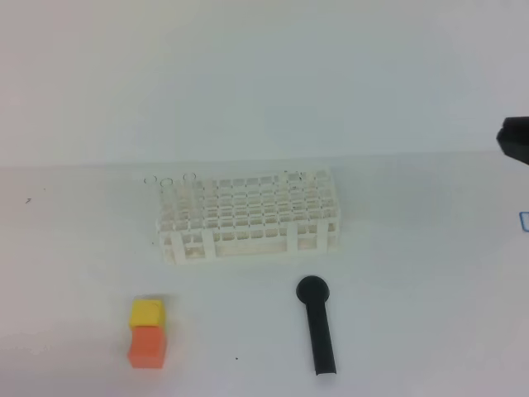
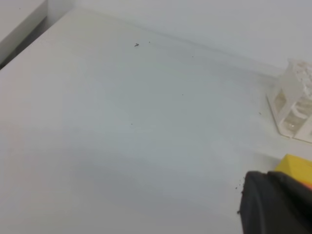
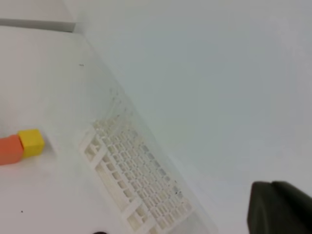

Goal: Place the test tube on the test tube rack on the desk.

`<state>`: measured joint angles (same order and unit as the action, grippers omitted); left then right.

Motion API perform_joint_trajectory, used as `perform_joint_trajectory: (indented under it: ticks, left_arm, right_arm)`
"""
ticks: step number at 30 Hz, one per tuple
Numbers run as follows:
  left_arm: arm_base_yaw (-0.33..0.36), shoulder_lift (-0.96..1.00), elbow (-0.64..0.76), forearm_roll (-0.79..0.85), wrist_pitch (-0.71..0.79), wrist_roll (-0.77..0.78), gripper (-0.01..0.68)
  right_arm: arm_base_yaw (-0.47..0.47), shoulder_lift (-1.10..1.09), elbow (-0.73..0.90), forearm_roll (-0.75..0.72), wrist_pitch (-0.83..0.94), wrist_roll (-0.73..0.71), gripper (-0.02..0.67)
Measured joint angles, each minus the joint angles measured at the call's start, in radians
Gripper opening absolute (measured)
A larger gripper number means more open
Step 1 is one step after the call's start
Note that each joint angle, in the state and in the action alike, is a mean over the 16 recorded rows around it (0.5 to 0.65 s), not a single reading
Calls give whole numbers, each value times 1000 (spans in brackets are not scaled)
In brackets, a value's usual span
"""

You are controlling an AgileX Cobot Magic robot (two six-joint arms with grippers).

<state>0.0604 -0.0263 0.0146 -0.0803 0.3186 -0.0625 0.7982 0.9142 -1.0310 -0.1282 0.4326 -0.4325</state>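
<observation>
Right gripper (image 1: 514, 141) and left gripper (image 2: 275, 204) closed, nothing visibly held. Test tube (image 1: 168, 186): faint clear rims at test tube rack (image 1: 248, 211) back-left corner, apparently seated. Risk: glass is near-invisible against the white desk (image 1: 413, 289), so a misjudged approach could topple it.

Little of the robot shows. A matte black, blocky arm part (image 1: 516, 139) juts in at the right edge of the high view. Each wrist view shows a dark, rounded, blurred gripper body in its lower right corner: left gripper (image 2: 275, 204), right gripper (image 3: 280, 208).
</observation>
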Motion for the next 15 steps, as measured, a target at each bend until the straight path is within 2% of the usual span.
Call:
perform_joint_trajectory:
  ticks: [15]
  left_arm:
    - [0,5,-4,0,3,0,-1]
  right_arm:
    - [-18,-50,16,-27,-13,13,-1]
